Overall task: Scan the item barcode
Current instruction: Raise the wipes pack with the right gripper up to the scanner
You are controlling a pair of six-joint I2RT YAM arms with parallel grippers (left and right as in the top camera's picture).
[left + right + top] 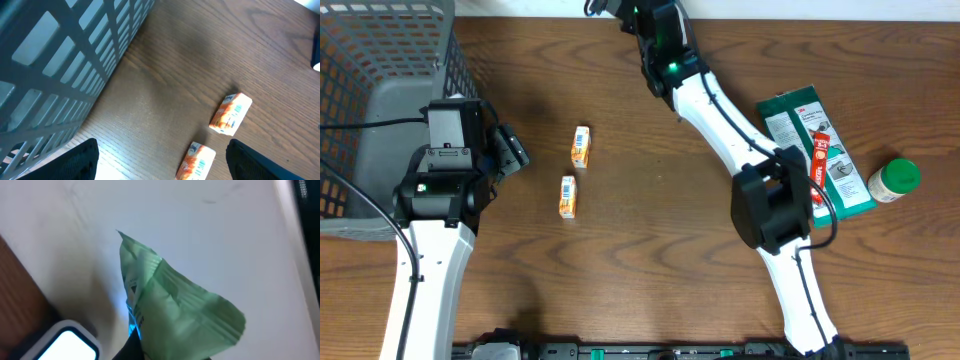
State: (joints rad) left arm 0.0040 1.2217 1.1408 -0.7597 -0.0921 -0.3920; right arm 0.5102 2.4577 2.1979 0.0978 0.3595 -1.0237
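Packet [170, 300] location?
— Top edge of the overhead view, pinched in the right hand [607, 8], tilted toward the scanner [65, 342] so its barcode likely reads.
— Left hand [160, 164]?
— Spread open, empty, near the basket [380, 60].

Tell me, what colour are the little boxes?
Orange and white; the boxes show best in the left wrist view.

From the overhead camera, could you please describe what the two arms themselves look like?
The left arm and right arm are white links with bulky black joint housings and thin black cables. A green light glows near the right wrist.
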